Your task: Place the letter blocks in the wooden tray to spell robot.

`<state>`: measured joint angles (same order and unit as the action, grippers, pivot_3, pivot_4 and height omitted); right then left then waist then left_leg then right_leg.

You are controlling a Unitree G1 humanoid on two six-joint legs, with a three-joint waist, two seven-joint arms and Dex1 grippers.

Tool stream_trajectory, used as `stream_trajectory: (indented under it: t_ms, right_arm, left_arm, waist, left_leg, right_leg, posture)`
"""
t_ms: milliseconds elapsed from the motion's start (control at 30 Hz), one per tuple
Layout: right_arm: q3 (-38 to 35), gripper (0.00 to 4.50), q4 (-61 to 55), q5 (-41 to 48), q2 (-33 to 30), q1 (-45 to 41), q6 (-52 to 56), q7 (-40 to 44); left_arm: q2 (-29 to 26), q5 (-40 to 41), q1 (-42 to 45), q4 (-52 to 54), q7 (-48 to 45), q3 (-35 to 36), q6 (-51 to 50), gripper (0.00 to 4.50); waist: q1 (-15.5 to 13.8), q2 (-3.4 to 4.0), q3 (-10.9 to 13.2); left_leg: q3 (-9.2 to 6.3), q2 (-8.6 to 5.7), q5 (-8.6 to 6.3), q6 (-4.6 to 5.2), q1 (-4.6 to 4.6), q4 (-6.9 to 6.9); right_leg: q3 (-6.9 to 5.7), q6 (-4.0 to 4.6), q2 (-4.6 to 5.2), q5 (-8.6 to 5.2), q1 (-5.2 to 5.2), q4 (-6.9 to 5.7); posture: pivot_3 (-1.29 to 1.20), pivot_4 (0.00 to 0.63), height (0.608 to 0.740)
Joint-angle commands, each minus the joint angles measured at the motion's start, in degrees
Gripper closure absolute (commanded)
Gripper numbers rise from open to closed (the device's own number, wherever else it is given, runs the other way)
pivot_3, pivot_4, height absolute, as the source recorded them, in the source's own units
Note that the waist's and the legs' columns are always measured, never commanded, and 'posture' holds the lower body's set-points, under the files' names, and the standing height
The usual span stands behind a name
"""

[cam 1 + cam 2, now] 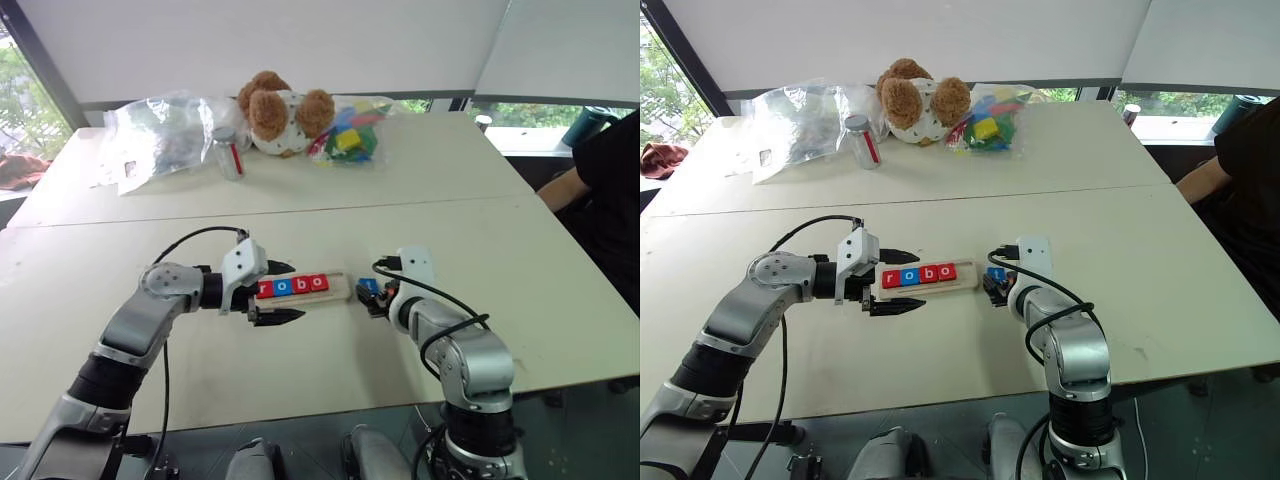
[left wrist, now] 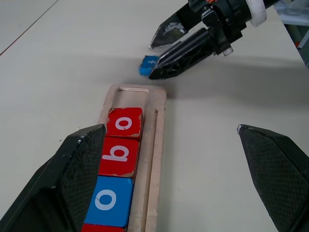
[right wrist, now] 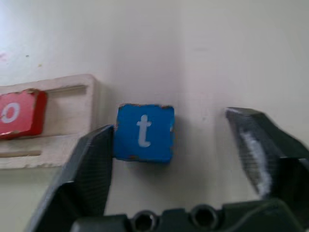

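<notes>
The wooden tray [image 1: 305, 291] — long, narrow, pale, with rounded corners and a raised rim — lies on the pale counter [image 1: 480, 180] between the two arms. In its groove four flat square letter blocks sit edge to edge: a red r [image 1: 265, 289], a blue o [image 1: 282, 287], a red b [image 1: 301, 285] and a red o [image 1: 319, 282], each with a white lowercase letter and slightly worn edges, leaving the slot at the tray's right end bare. The fifth tile, a blue t [image 3: 144, 132] with chipped corners, lies flat on the counter just beside that bare end, apart from the rim. The right gripper [image 3: 186, 145] stands spread around the t, one finger touching the tile's side, the other well clear of it. The left gripper [image 1: 278, 292] is spread wide as well, its two black fingers straddling the tray's left end without pinching it.
</notes>
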<state>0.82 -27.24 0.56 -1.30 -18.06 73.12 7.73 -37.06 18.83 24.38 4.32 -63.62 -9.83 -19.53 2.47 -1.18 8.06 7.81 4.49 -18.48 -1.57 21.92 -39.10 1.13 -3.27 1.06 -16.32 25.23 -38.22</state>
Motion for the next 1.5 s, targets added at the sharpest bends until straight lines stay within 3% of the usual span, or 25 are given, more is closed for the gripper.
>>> stream_trajectory:
  t_ms: [33, 300, 500, 600, 667, 733, 800, 933, 1033, 1200, 1333, 1500]
  right_arm:
    - [-1.88, 0.05, -3.14, 0.62, -1.91, -1.11, 1.28, -0.28]
    - [-2.46, 0.05, -6.97, 2.58, -8.02, -1.77, 4.48, 2.07]
    - [-2.78, 0.05, -7.22, 4.79, -8.77, -1.96, 5.4, 3.13]
    - [-3.95, 0.05, -7.58, 7.06, -10.77, -2.72, 1.78, 6.16]
    - [-4.32, 0.05, -5.94, 10.45, -16.91, -3.59, -5.88, 14.65]
    - [-3.58, 0.05, -2.23, 14.3, -26.48, -3.74, -16.77, 28.91]
    - [-3.27, 0.05, 5.36, 17.42, -36.89, -3.01, -32.46, 48.78]
    - [1.97, 0.05, 24.48, 15.43, -43.89, -8.22, -51.74, 65.42]
    - [7.5, 0.05, 44.3, 10.27, -43.1, -17.67, -65.56, 73.58]
    - [12.45, 0.05, 66.81, 4.68, -37.63, -29.47, -79.51, 78.53]
    - [14.11, 0.05, 79.11, 1.29, -34.31, -34.62, -86.47, 79.78]
    - [13.94, 0.05, 86.27, -0.71, -31.9, -37.61, -90.33, 80.79]
  left_arm:
    - [-0.32, 0.2, 0.47, 0.11, -0.1, 1.76, 0.96, 0.0]
    - [-0.4, -0.33, 1.69, -2.84, -0.64, 1.95, 2.57, 0.0]
    - [-0.4, -0.51, 1.63, -3.25, -0.69, 2.07, 2.99, 0.0]
    - [-0.64, -0.57, 1.3, -3.26, -0.62, 2.23, 3.11, 0.0]
    - [-0.96, -0.49, 1.09, -3.27, -0.81, 2.37, 3.15, 0.0]
    - [-1.36, -0.57, 1.11, -3.62, -1.24, 2.39, 3.27, 0.0]
    - [-1.97, -0.66, 1.48, -4.23, -1.99, 2.39, 3.56, 0.0]
    - [-3.02, -1.03, 2.41, -5.38, -3.17, 2.64, 4.22, 0.0]
    - [-3.72, -1.25, 2.75, -5.23, -3.19, 3.4, 4.09, 0.0]
    - [-5.28, -0.87, 0.3, -2.5, -1.87, 5.29, 2.9, 0.0]
    - [-6.46, -0.16, -2.94, 1.2, -0.24, 7.3, 1.04, 0.0]
    - [-7.25, 0.03, -5.44, 3.46, 1.01, 8.82, -0.13, 0.0]
  waist:
    - [-0.14, 0.0, 0.0]
    - [0.0, 0.0, 0.0]
    - [-0.04, 0.0, 0.0]
    - [-0.06, 0.0, 0.0]
    - [-0.08, 0.02, 0.02]
    - [-0.19, 0.06, 0.04]
    - [-0.46, 0.04, 0.05]
    - [-0.49, -0.04, 0.05]
    - [0.18, 0.01, 0.11]
    - [0.09, 0.09, 0.18]
    - [-0.02, 0.16, 0.23]
    - [-0.03, 0.26, 0.29]
  left_leg:
    - [-0.01, -0.01, 0.0, 0.0, 0.02, -0.01]
    - [-0.05, 0.0, 0.04, -0.07, 0.23, -0.01]
    - [-0.05, 0.0, 0.02, -0.04, 0.23, -0.01]
    - [-0.05, 0.0, 0.02, -0.02, 0.24, -0.01]
    - [-0.05, -0.01, -0.03, 0.05, 0.24, -0.02]
    - [-0.03, -0.06, -0.13, 0.23, 0.25, -0.05]
    - [-0.06, -0.08, -0.19, 0.33, 0.24, -0.07]
    - [-0.12, -0.07, -0.27, 0.48, 0.15, -0.04]
    - [0.0, -0.05, -0.26, 0.47, -0.02, -0.08]
    - [0.13, 0.05, -0.17, 0.32, -0.44, 0.01]
    - [0.23, 0.18, -0.12, 0.23, -0.43, 0.02]
    - [0.45, 0.15, -0.08, 0.16, -0.46, -0.07]
  right_leg:
    - [-0.01, 0.0, 0.01, 0.0, 0.0, 0.0]
    - [-0.06, 0.0, -0.01, 0.0, 0.19, 0.02]
    - [-0.06, 0.0, -0.01, 0.0, 0.19, 0.03]
    - [-0.06, 0.0, -0.01, 0.0, 0.19, 0.03]
    - [-0.06, -0.01, 0.0, 0.0, 0.19, 0.03]
    - [-0.08, -0.02, 0.02, 0.01, 0.18, 0.06]
    - [-0.12, -0.02, 0.02, 0.01, 0.11, 0.13]
    - [-0.18, -0.03, -0.03, 0.01, -0.03, 0.25]
    - [0.01, -0.04, -0.09, 0.04, -0.06, 0.15]
    - [0.19, -0.03, -0.19, 0.05, -0.28, 0.11]
    - [0.19, -0.03, -0.22, 0.04, -0.26, 0.13]
    - [0.2, -0.04, -0.06, 0.05, -0.31, 0.09]
  posture:
    - [0.0, 0.15, 0.74]
    - [0.0, 0.15, 0.74]
    - [0.0, 0.15, 0.74]
    - [0.0, 0.15, 0.74]
    - [0.0, 0.15, 0.74]
    - [0.0, 0.15, 0.74]
    - [0.0, 0.15, 0.74]
    - [0.0, 0.15, 0.74]
    - [0.0, 0.15, 0.74]
    - [0.0, 0.15, 0.74]
    - [0.0, 0.15, 0.74]
    - [0.0, 0.15, 0.74]
